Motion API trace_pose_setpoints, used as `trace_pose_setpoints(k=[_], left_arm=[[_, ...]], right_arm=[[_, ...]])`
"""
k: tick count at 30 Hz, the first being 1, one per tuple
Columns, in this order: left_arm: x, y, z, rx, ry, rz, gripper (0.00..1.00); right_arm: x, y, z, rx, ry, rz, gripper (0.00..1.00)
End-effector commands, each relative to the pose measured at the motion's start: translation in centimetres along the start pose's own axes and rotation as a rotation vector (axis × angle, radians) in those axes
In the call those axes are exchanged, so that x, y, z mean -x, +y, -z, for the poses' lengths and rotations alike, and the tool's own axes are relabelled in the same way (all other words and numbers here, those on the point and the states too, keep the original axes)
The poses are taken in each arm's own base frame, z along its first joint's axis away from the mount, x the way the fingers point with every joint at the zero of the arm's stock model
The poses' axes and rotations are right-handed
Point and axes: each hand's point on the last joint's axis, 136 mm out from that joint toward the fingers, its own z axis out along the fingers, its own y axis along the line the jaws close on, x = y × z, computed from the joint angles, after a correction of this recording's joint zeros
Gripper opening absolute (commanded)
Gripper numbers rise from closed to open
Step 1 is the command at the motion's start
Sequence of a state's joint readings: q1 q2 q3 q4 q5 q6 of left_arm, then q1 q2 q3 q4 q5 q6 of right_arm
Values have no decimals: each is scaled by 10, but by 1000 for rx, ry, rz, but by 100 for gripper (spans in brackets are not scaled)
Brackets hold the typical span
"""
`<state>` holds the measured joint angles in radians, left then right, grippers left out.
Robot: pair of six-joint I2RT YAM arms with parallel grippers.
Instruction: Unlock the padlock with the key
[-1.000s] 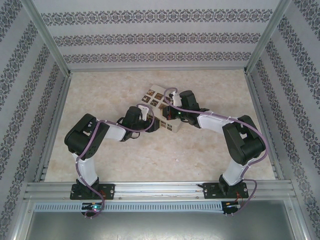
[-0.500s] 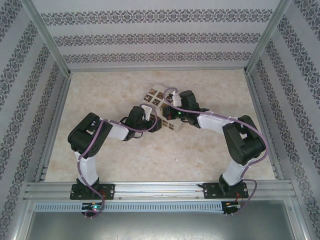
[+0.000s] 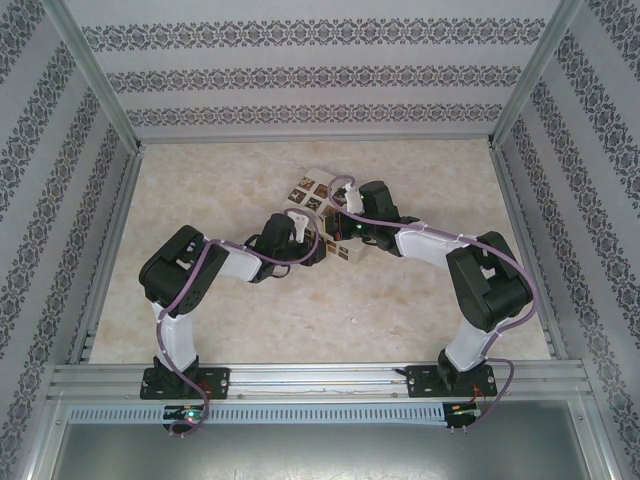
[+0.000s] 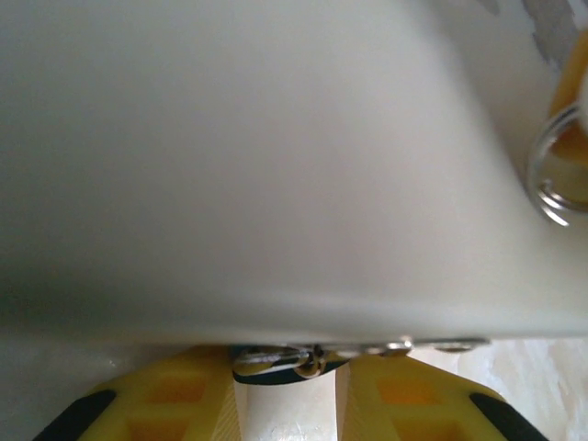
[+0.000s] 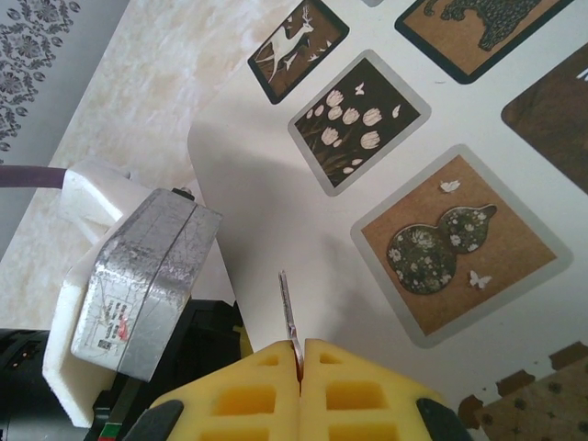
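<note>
Reaches left gripper in from 8 o'clock, jaws narrowly parted around the padlock at the box edge, grip unclear. Pinches the key tight in right gripper, entering from 4 o'clock.

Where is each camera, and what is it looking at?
Top external: above, behind the bases, looking down on the table; left arm and right arm show.
Left wrist: close against the box's plain side; left gripper at bottom.
Right wrist: above the box's pictured top; right gripper pinching the key.
All three share the box.
</note>
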<state>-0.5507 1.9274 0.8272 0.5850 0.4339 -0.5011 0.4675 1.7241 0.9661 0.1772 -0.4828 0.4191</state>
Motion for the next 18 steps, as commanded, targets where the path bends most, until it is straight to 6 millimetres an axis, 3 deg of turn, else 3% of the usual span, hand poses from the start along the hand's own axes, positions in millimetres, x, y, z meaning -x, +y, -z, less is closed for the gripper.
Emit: trace_pose_setpoints(k=[1,11,16,18], left_arm=[[6,-10,-4,-22,-22,6,25],[15,-20,6,-43,-52,49,20],[19,-30,15,-69,-47,106,20],[20,-35,18,-80,-32,132,20]], right_arm=[[-4,4,9,-8,12,9,0],[25,30,54,30,-125,100,0],[7,37,77,32,-169,203,0],[-9,36,82,27,-185,244,0]])
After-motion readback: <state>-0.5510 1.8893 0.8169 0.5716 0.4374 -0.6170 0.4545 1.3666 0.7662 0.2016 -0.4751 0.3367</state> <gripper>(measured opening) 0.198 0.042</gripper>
